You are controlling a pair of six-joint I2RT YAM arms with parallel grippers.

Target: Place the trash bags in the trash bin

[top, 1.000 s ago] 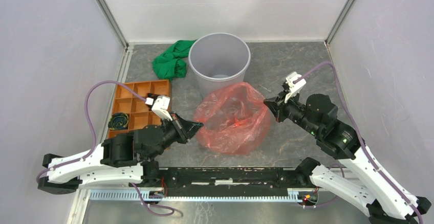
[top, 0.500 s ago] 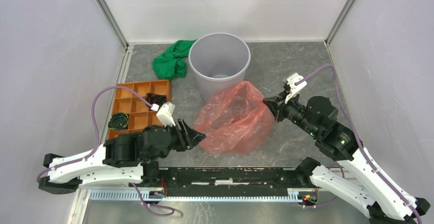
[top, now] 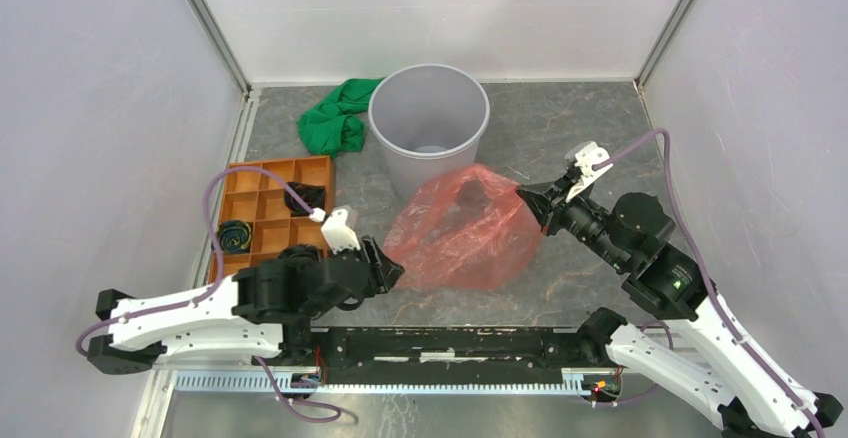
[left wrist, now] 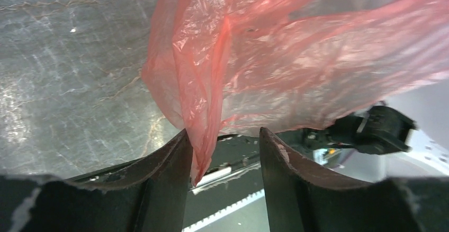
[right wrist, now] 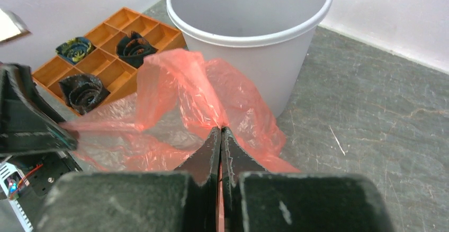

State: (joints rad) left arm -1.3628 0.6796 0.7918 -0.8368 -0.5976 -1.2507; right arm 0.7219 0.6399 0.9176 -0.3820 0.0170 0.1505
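Mid-table, the right gripper's (top: 524, 196) jaws clamp the red trash bag (top: 465, 233). The left gripper's (left wrist: 222, 136) jaws stand apart around its near fold.

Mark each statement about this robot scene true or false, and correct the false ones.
The right gripper is shut on the red bag. True.
The trash bin stands upright. True.
The red bag is inside the trash bin. False: it is outside, in front of it.
The left gripper is clamped shut. False: its fingers are apart, the red bag's edge between them.
The green cloth lies inside the trash bin. False: it lies on the table beside it.
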